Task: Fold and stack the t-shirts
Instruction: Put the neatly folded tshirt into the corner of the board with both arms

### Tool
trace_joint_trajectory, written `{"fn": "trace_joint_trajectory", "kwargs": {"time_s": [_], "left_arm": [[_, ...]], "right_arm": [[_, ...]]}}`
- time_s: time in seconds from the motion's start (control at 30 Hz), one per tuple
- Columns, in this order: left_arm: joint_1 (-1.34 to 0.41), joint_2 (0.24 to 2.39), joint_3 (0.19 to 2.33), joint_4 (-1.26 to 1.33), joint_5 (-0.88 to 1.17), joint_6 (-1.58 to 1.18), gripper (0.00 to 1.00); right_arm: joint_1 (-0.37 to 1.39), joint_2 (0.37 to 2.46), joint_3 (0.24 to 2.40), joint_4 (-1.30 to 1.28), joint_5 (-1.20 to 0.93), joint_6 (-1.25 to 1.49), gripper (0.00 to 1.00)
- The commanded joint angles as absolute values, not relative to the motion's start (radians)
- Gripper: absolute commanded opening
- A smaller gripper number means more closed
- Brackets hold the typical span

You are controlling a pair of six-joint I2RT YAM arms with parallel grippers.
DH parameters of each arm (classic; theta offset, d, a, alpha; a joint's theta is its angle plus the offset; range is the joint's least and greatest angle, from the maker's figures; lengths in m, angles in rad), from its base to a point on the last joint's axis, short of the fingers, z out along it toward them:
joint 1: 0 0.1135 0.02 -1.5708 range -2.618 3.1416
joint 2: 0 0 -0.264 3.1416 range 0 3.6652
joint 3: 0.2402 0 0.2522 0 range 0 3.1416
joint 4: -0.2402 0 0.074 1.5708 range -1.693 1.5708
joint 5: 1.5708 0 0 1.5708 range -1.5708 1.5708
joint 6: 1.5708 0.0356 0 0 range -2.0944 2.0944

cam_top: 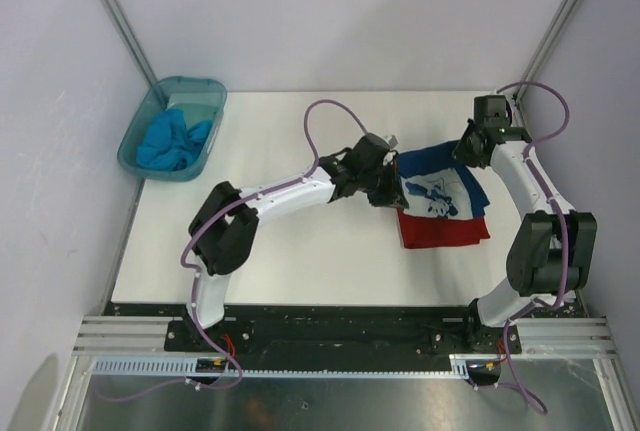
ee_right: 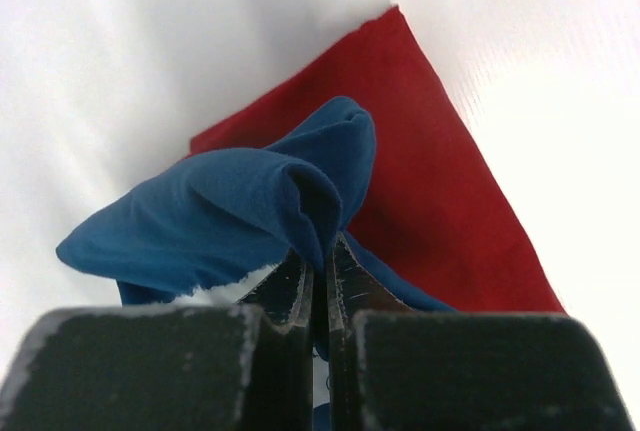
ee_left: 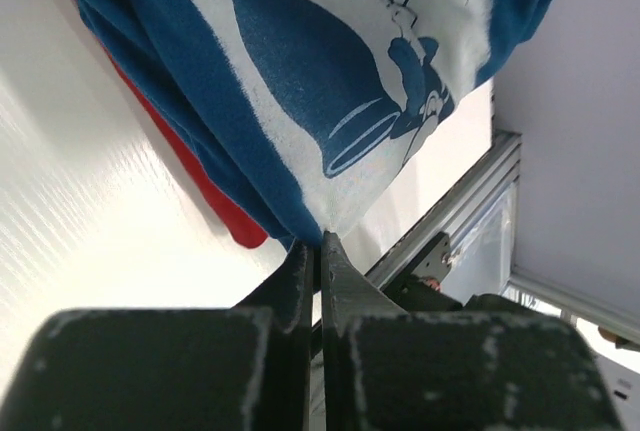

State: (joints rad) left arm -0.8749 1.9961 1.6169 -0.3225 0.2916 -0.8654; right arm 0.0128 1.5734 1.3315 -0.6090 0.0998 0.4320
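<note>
Stacking: left gripper (ee_left: 320, 246) and right gripper (ee_right: 322, 261) are pinching the blue t-shirt (cam_top: 440, 189) above the red t-shirt (cam_top: 447, 232), centre-right; next, lowering it squarely.

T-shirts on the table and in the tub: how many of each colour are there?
Red t-shirt, folded: 1
Dark blue t-shirt, held up: 1
Turquoise bundle in the tub: 1 (may be several shirts)
Total: 3

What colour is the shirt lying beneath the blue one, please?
Red shirt; the right wrist view shows it best.
</note>
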Motion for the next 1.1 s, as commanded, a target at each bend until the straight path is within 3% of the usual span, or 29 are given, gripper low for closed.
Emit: {"fn": "trace_joint_trajectory", "kwargs": {"time_s": [0.0, 0.5, 0.57, 0.63, 0.7, 0.8, 0.93, 1.07], "left_arm": [[-0.911, 2.011, 1.575, -0.314, 0.304, -0.876, 0.0], [-0.94, 2.054, 1.53, -0.314, 0.317, -0.874, 0.0], [-0.941, 2.06, 1.533, -0.313, 0.318, -0.874, 0.0], [-0.943, 2.074, 1.537, -0.312, 0.322, -0.873, 0.01], [-0.945, 2.09, 1.544, -0.311, 0.329, -0.871, 0.08], [-0.948, 2.095, 1.542, -0.31, 0.333, -0.863, 0.28], [-0.943, 2.046, 1.514, -0.309, 0.299, -0.836, 0.52], [-0.914, 1.98, 1.475, -0.308, 0.279, -0.822, 0.57]], "right_arm": [[0.007, 1.615, 1.331, -0.637, 0.155, 0.432, 0.0], [-0.032, 1.676, 1.317, -0.605, 0.199, 0.428, 0.0], [-0.035, 1.685, 1.317, -0.589, 0.197, 0.425, 0.06], [-0.041, 1.695, 1.316, -0.57, 0.195, 0.419, 0.21], [-0.05, 1.701, 1.322, -0.555, 0.194, 0.416, 0.39], [-0.057, 1.699, 1.361, -0.575, 0.212, 0.41, 0.53], [-0.057, 1.664, 1.407, -0.624, 0.203, 0.429, 0.56], [-0.028, 1.62, 1.404, -0.672, 0.177, 0.464, 0.54]]}}
